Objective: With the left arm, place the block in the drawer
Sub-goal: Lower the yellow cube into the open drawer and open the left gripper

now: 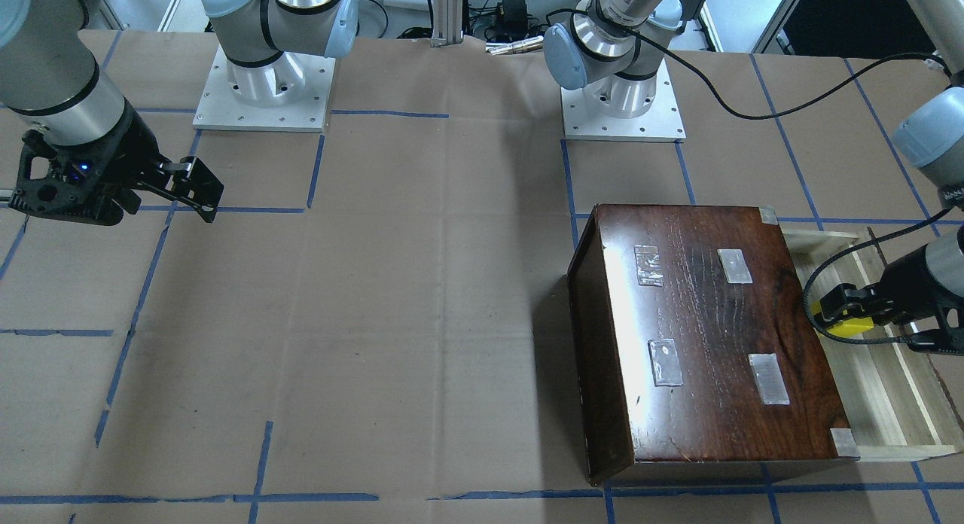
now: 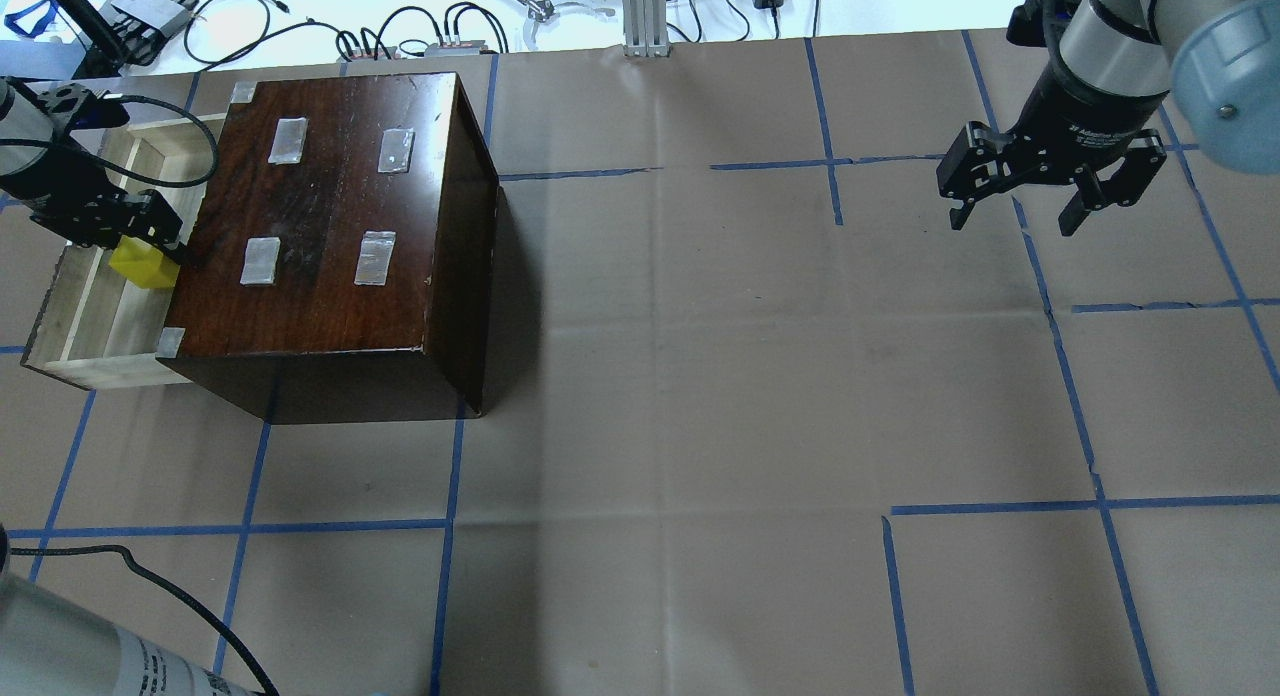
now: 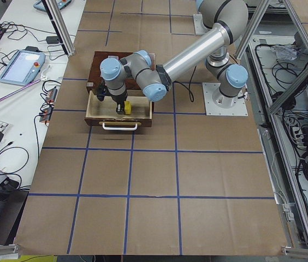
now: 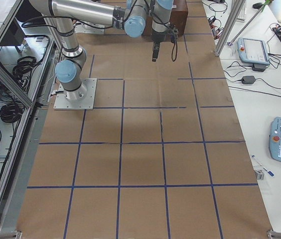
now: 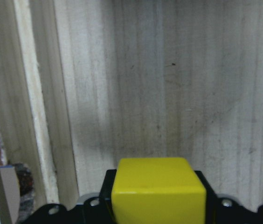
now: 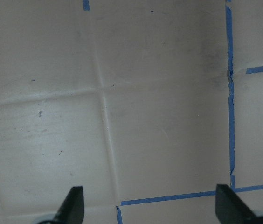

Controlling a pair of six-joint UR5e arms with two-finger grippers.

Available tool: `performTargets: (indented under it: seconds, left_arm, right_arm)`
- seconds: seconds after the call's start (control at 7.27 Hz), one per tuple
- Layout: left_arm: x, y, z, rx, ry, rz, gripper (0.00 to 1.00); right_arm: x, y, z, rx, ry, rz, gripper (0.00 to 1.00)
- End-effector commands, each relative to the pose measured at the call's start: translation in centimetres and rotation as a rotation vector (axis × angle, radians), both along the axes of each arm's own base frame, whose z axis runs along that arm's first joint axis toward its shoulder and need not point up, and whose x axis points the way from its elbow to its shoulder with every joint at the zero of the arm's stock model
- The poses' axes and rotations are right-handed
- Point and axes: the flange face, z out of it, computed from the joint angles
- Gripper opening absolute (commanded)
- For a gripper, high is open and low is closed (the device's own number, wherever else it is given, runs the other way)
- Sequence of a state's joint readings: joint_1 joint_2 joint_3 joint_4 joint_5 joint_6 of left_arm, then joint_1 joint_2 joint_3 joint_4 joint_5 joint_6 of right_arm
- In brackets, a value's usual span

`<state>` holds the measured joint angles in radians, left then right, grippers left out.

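Observation:
The yellow block [image 2: 146,264] is held between the fingers of my left gripper [image 2: 132,238], which is shut on it just above the floor of the open pale-wood drawer [image 2: 88,311]. The left wrist view shows the block [image 5: 157,189] low in the frame, with the drawer floor [image 5: 169,93] close beneath. The front view shows the same block [image 1: 852,327], gripper [image 1: 840,310] and drawer [image 1: 889,392]. The drawer stands pulled out of the dark-brown box [image 2: 330,206]. My right gripper [image 2: 1015,214] is open and empty, hovering over the table far to the right.
The drawer's side rail [image 5: 38,116] lies left of the block in the left wrist view. A loose black cable [image 2: 190,141] loops over the drawer to my left wrist. Blue tape lines [image 2: 1060,356] grid the brown paper table. Cables and devices [image 2: 420,36] lie along the far edge.

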<state>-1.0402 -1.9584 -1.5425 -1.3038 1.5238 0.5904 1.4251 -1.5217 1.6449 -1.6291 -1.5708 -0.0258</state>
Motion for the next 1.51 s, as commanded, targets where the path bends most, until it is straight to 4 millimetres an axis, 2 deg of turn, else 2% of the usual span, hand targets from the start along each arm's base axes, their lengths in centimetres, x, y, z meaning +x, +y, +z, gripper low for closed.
performTargets:
  seconds: [0.0, 0.28, 0.41, 0.55, 0.69, 0.83, 0.96, 1.1, 1.38]
  left_arm:
    - [-0.7, -0.2, -0.2, 0.006, 0.001, -0.016, 0.25]
    - [-0.9, -0.1, -0.2, 0.007, 0.001, -0.011, 0.38]
    - [-0.9, -0.1, -0.3, 0.008, 0.001, -0.011, 0.64]
    - [-0.9, -0.1, -0.2, 0.009, 0.000, -0.010, 0.81]
    - [-0.9, -0.1, -0.2, 0.008, 0.001, -0.010, 0.93]
    - [-0.9, -0.1, 0.4, -0.001, -0.004, -0.010, 0.95]
    - [-0.8, -0.4, 2.1, -0.029, -0.022, -0.010, 0.95]
    - [-0.8, -0.1, 4.2, -0.060, -0.040, -0.011, 0.98]
    - [-1.9, 1.9, 9.3, -0.105, -0.076, -0.007, 0.99]
  right_arm:
    - [0.0, 0.0, -0.1, 0.001, 0.000, -0.001, 1.00]
    - [0.0, 0.0, 0.0, 0.000, 0.000, -0.001, 1.00]
    - [0.0, 0.0, -0.1, 0.003, 0.000, -0.001, 1.00]
    - [0.0, 0.0, -0.1, 0.001, 0.000, -0.001, 1.00]
    - [0.0, 0.0, -0.1, 0.001, 0.000, 0.000, 1.00]
    - [0.0, 0.0, 0.0, 0.000, 0.000, 0.000, 1.00]
    - [0.0, 0.0, -0.1, 0.001, 0.000, 0.000, 1.00]
    - [0.0, 0.0, 0.0, 0.000, 0.000, 0.000, 1.00]
    - [0.0, 0.0, -0.1, 0.003, 0.000, 0.000, 1.00]
